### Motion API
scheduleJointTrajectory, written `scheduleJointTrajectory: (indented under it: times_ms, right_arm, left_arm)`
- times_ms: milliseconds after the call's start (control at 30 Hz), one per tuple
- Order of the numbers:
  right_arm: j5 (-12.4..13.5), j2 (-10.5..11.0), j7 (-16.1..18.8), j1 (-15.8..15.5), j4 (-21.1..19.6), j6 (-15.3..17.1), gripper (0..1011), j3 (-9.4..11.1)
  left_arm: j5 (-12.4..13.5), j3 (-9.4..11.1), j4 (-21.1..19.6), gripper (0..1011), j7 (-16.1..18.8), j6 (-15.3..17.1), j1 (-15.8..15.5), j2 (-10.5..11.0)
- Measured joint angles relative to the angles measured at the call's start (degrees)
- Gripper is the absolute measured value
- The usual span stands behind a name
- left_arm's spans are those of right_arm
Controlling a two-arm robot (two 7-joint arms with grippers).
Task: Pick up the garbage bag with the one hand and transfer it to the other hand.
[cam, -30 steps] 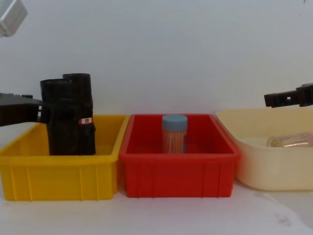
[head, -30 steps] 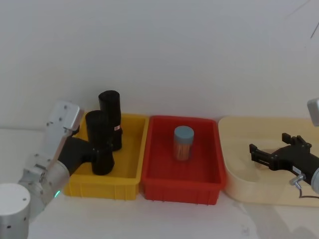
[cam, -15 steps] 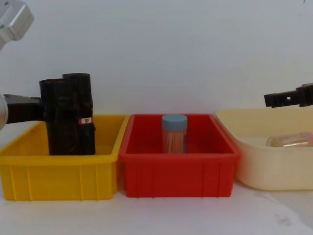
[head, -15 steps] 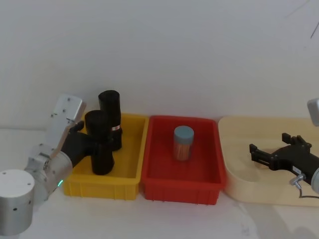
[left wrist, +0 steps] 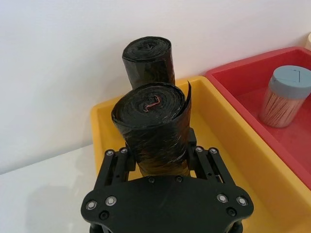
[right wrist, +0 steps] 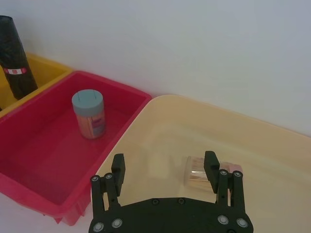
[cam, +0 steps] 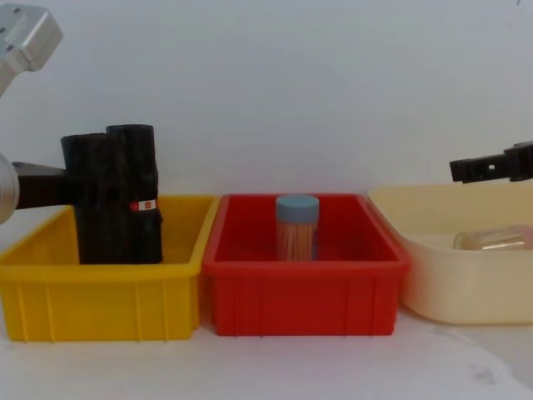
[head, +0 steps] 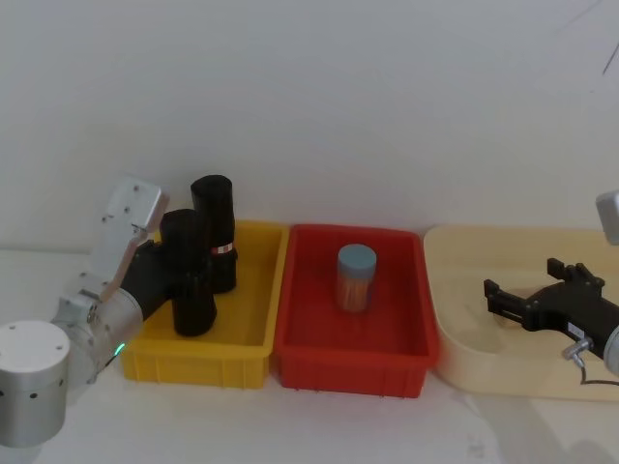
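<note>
The garbage bag (head: 188, 273), a plain black roll, stands upright in the yellow bin (head: 253, 329), near its left side. My left gripper (head: 186, 286), on the green-lit arm, is shut on the roll's upper half from the left. In the left wrist view the fingers (left wrist: 114, 164) press both sides of the garbage bag (left wrist: 154, 124). The chest view shows the garbage bag (cam: 93, 196) rising above the bin wall, its base hidden. My right gripper (head: 494, 298) hovers open over the cream tub (head: 482, 360), holding nothing.
A second black roll with a red sticker (head: 215, 224) stands right behind the held one, touching or nearly so. The red bin (head: 319, 360) holds an upright blue-lidded jar (head: 355, 277). A clear jar (right wrist: 198, 174) lies in the cream tub under the right gripper.
The left gripper and the garbage bag have shifted slightly left. The right arm has not moved.
</note>
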Motion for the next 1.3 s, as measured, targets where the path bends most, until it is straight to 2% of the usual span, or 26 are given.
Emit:
scheduleJointTrajectory:
  times_ms: [467, 667, 1300]
  right_arm:
    - [0.0, 0.0, 0.0, 0.0, 0.0, 0.0, 999, 0.0]
    - [0.0, 0.0, 0.0, 0.0, 0.0, 0.0, 999, 0.0]
    - [0.0, 0.0, 0.0, 0.0, 0.0, 0.0, 999, 0.0]
  left_arm:
    - [0.0, -0.1, 0.4, 464, -0.2, -0.1, -0.3, -0.4]
    - [0.1, -0.3, 0.0, 463, -0.2, -1.0, -0.9, -1.0]
    - [-1.3, -1.2, -2.6, 463, -3.3, -2.5, -6.7, -3.5]
